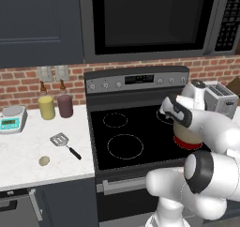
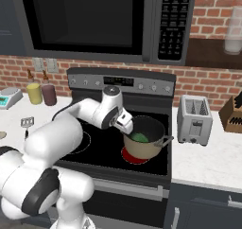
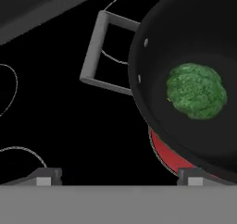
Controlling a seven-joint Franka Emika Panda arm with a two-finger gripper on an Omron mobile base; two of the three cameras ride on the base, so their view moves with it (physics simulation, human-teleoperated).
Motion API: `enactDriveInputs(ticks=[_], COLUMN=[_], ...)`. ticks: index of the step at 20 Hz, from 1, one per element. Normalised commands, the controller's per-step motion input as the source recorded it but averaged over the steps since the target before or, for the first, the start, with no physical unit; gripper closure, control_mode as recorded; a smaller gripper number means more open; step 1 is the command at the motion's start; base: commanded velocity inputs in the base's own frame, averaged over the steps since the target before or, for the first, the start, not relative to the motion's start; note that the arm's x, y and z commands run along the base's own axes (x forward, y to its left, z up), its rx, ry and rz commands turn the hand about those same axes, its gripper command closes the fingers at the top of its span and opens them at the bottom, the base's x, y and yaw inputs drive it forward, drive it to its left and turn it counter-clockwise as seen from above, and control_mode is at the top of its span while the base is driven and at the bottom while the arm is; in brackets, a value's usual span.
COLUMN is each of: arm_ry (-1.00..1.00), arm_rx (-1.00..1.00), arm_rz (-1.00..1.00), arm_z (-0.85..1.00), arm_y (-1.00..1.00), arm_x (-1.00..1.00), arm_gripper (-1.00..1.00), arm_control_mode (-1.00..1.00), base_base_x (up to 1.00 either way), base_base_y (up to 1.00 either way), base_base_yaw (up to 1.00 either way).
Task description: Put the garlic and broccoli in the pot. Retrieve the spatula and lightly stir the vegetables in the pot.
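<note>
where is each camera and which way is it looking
left base view: behind the arm on its left, facing the stove; white arm at lower right.
right base view: behind on its right, facing the pot; arm at lower left.
hand view: on the hand, looking down at the broccoli; open end effector tips at the bottom.
Shared: the pot sits on a glowing red burner.

Nothing legible here tbh: the stove (image 1: 136,80) display, the microwave (image 2: 172,22) keypad above it and the scale (image 1: 10,123) readout are all blurry smudges.
</note>
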Motion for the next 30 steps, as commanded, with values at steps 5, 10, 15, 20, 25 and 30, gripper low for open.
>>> enactDriveInputs(ticks=[5, 10, 15, 20, 25, 30], arm_ry=[0.0, 0.0, 0.13, -0.01, 0.0, 0.01], arm_rx=[-0.06, -0.08, -0.1, 0.0, 0.0, -0.04], arm_rz=[0.0, 0.02, 0.21, 0.03, 0.31, 0.5], arm_z=[0.51, 0.48, 0.03, 0.0, 0.0, -0.11], arm_y=[0.08, 0.28, 0.36, 0.12, 0.93, 1.0], arm_x=[-0.2, -0.65, -0.31, -0.24, -0.82, -0.58], arm_gripper=[-1.0, -1.0, -1.0, -1.0, -1.0, -1.0], arm_control_mode=[-1.0, -1.0, -1.0, -1.0, -1.0, -1.0], base_base_x=[0.0, 0.0, 0.0, 0.0, 0.0, 0.0], base_base_y=[0.0, 0.0, 0.0, 0.0, 0.0, 0.0], base_base_yaw=[0.0, 0.0, 0.0, 0.0, 0.0, 0.0])
